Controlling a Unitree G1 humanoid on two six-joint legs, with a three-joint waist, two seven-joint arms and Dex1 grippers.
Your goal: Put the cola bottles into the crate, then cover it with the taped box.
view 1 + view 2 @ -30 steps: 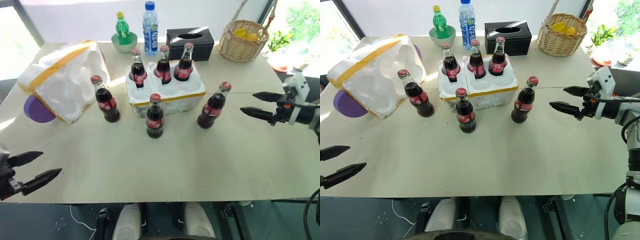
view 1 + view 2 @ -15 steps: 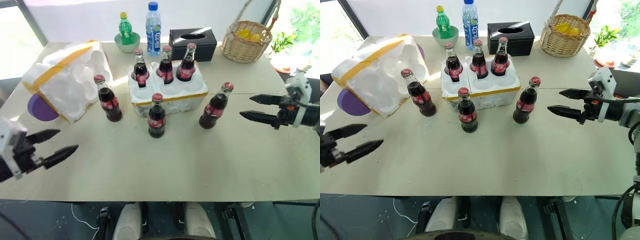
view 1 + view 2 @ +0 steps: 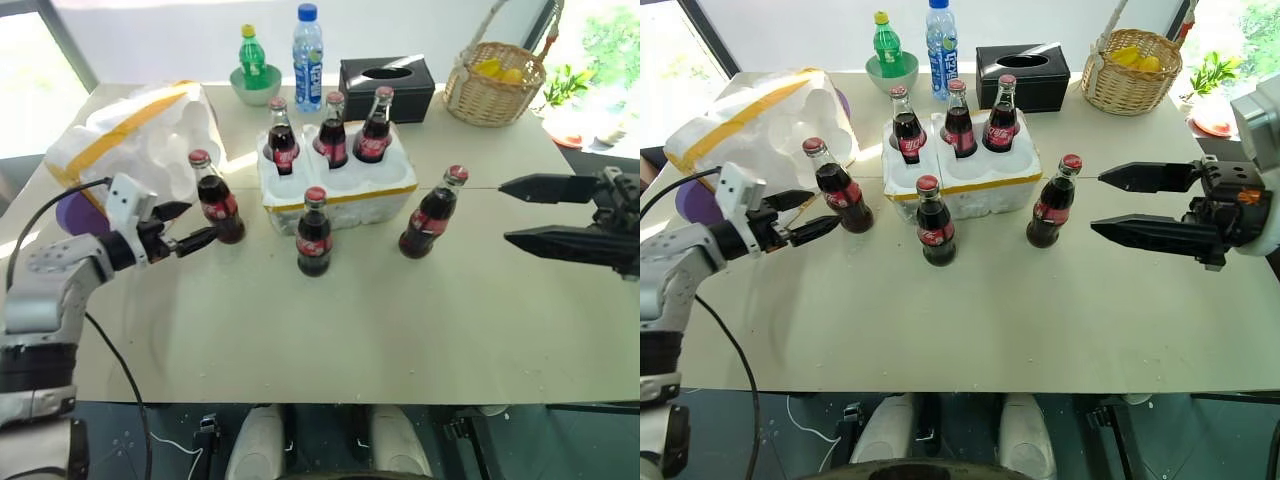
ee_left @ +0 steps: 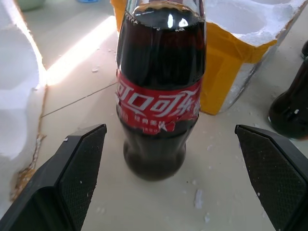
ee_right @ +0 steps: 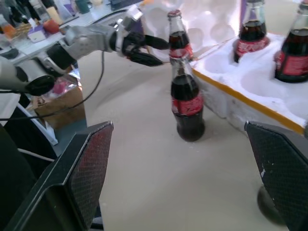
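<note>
Three small glass cola bottles with red caps and red labels [image 3: 331, 130] stand in the back row of wells of the low white foam crate with a yellow tape band [image 3: 340, 190]; the three front wells are vacant. Three more stand loose on the pale counter [image 3: 330, 330]: one beside the crate's left end [image 3: 214, 199], one just in front of it [image 3: 314, 233], one off its right front corner [image 3: 431, 213].

The left hand [image 3: 805, 215] is spread wide, level with the left loose bottle; the left wrist view shows that bottle centred between the two black fingers [image 4: 72, 178], not yet touched. This alignment suits a side grasp around the labelled body, judged the step in hand.

The right hand [image 3: 1120, 205] is also spread wide and empty, held clear of the right loose bottle.

The large white foam box wrapped in wide yellow tape [image 3: 135, 150] lies tilted at the far left, hollows facing the crate, kept aside until the wells are filled.
</note>
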